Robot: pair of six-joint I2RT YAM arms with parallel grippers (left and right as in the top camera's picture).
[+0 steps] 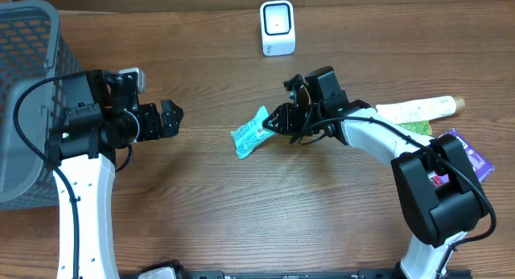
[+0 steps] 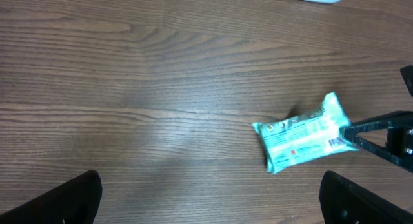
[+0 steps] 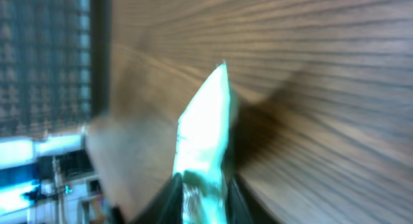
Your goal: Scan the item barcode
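Teal pkt [image 1: 250, 133] | white label | crimped end in R tool [image 1: 274, 122]

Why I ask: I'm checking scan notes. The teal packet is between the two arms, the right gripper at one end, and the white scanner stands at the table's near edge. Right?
No. The overhead view shows the white scanner at the table's far edge, not the near one. The rest holds: the teal packet is between the arms, the right gripper at one end.
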